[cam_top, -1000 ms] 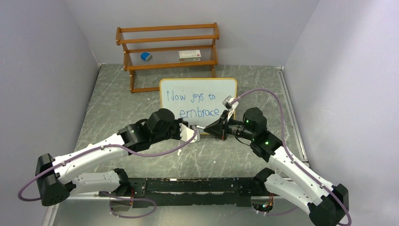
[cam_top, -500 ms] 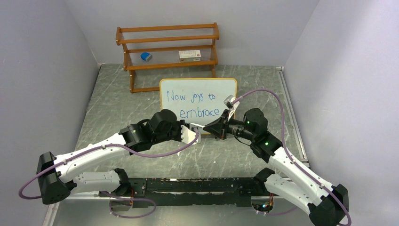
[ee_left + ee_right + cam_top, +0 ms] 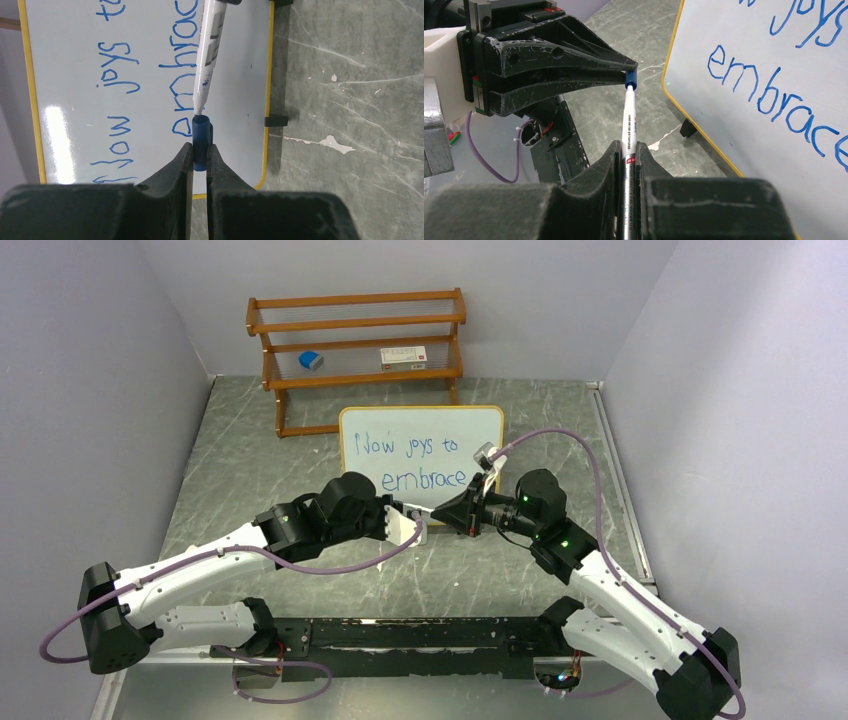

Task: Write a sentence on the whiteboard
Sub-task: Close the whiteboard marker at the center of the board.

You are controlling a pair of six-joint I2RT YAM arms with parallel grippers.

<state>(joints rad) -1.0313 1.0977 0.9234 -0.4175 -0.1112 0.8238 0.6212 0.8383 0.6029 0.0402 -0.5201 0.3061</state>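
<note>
The whiteboard (image 3: 480,430) stands upright mid-table with the sentence (image 3: 410,448) "Now joys to embrace" in blue, in two rows. My left gripper (image 3: 413,511) is in front of the board's lower edge, shut on a blue marker cap (image 3: 201,142). My right gripper (image 3: 443,511) faces it, shut on the white marker (image 3: 629,125). The marker's tip sits at the mouth of the cap (image 3: 631,78). In the left wrist view the marker (image 3: 209,55) lies across the whiteboard (image 3: 75,75) and its lettering (image 3: 125,80). The right wrist view shows the board (image 3: 724,25) to the right.
A brown wooden shelf rack (image 3: 357,350) stands behind the board, holding a blue item (image 3: 311,360) and a white box (image 3: 404,356). Grey walls close in on three sides. A black rail (image 3: 400,635) runs along the near edge. A black board foot (image 3: 276,120) rests on the table.
The left gripper has shifted slightly and the right has stayed still, with the marker's tip at the cap. The board and lettering are unchanged.
</note>
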